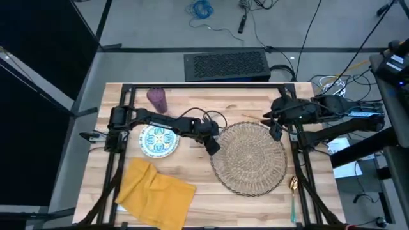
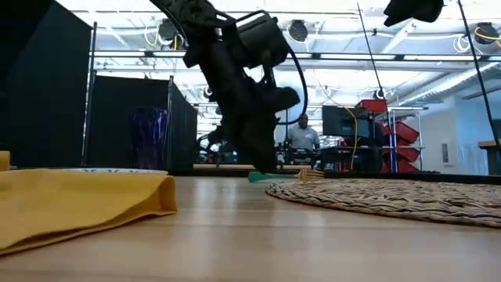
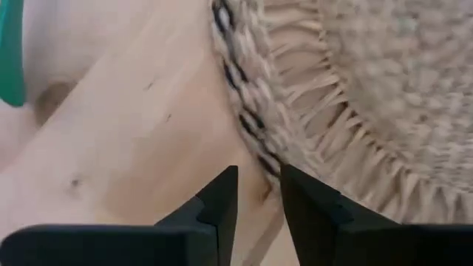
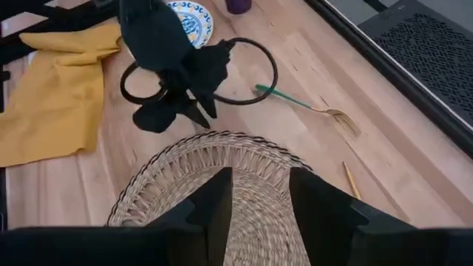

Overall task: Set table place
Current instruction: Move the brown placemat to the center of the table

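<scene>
The round woven straw mat (image 1: pixel 249 158) lies flat on the wooden table (image 1: pixel 192 169), right of centre. My left gripper (image 3: pixel 259 185) points down at the mat's left rim (image 3: pixel 247 118), its fingers a narrow gap apart. My right gripper (image 4: pixel 259 181) hangs open high above the mat's far right edge (image 1: pixel 276 131). Left of the mat lie the patterned plate (image 1: pixel 158 140), the purple tumbler (image 1: pixel 157 99) and the yellow napkin (image 1: pixel 153 190). A teal-handled fork (image 4: pixel 295 100) lies beyond the mat, and a teal-handled spoon (image 1: pixel 293 199) lies at the near right. My left gripper comes at the mat's braided left rim (image 3: pixel 267 166) from above, slanting. The rim runs into the narrow gap between the two fingertips. I cannot tell whether the fingers touch it. The mat lies flat on the table.
A thin gold piece of cutlery (image 4: pixel 351 179) lies beside the mat's far edge. A black cable loop (image 4: pixel 255 74) hangs off the left arm over the table. The black frame rails (image 1: pixel 124 112) run along the table's sides. A person (image 2: pixel 301 139) stands in the room behind.
</scene>
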Controlling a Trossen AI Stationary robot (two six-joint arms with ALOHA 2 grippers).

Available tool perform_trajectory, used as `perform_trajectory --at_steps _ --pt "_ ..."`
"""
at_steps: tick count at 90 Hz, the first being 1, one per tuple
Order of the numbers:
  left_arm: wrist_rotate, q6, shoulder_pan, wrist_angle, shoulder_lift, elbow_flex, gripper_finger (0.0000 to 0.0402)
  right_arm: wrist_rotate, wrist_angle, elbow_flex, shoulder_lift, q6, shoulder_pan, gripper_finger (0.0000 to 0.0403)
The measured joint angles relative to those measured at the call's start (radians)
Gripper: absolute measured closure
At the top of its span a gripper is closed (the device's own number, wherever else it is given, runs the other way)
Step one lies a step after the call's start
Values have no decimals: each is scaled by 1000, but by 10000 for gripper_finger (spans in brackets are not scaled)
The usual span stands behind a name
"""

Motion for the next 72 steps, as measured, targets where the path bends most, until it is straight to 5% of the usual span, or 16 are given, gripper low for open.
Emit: perform_trajectory --at_steps 72 --pt "45 -8 -101 159 57 10 314 0 -4 0 0 -19 0 280"
